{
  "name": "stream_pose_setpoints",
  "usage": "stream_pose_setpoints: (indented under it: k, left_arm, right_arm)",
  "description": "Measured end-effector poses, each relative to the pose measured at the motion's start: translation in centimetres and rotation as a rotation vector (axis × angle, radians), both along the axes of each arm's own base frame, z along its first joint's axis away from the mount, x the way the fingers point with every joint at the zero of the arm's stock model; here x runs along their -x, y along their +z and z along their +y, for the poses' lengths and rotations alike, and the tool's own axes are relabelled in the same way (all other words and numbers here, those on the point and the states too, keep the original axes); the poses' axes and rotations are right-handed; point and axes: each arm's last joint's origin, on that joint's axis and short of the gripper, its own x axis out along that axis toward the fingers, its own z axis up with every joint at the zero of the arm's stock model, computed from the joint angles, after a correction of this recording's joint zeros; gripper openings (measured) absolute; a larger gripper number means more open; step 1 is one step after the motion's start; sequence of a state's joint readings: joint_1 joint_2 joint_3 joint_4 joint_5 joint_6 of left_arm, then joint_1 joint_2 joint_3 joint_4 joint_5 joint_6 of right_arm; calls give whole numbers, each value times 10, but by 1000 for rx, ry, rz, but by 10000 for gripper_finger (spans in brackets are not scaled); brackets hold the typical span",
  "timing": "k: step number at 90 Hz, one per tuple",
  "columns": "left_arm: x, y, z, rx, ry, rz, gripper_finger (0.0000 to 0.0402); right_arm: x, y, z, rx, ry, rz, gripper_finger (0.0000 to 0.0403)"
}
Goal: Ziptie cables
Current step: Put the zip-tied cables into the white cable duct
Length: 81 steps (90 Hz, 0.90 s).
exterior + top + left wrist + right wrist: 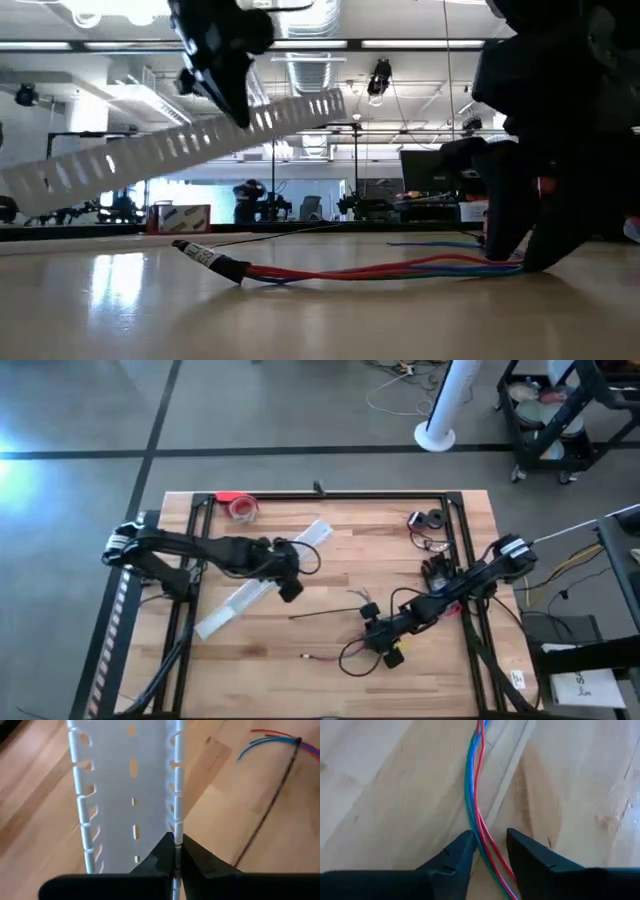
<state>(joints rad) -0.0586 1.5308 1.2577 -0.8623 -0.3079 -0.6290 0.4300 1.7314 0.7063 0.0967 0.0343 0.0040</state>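
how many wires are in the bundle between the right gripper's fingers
4 show: one blue wire, two red wires and one green wire, running side by side between the right gripper fingers; others may be hidden.

High view: overhead, at a slant, far enough to take in the whole worktop [330,610], both arms and some floor beyond.

Low view: at worktop height, level across the surface into the room; very near the cables [380,268], which fill the foreground. Slotted strip [170,150] hangs above, also seen from overhead.

Left wrist view: looks forward past the left tool [175,862], close on the strip, worktop behind; cables at the far edge.

Right wrist view: forward past the right tool [490,855], very close to the cables on the wood, shared with the low and high views.
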Motion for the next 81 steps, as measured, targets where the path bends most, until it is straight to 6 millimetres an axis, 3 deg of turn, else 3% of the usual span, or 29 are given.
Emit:
stream_pose_setpoints:
  k: [10,22,32,52,64,81]
  left_arm:
    - [-22,-12,5,56,-53,20,0]
    - [-44,-19,4,70,-110,48,0]
    - [-62,-24,3,103,-170,59,0]
    - [-90,-33,2,93,-228,73,0]
    - [-105,-44,0,140,-258,67,0]
    - [-124,-63,-4,245,-302,68,0]
  right_arm:
    - [0,0,-1,-40,-31,19,13]
    - [2,6,4,-94,-98,21,4]
    - [15,21,17,-149,-48,32,1]
    - [42,97,29,-297,24,-145,0]
    - [63,145,18,-383,54,-289,0]
    - [93,192,-2,-442,120,-493,0]
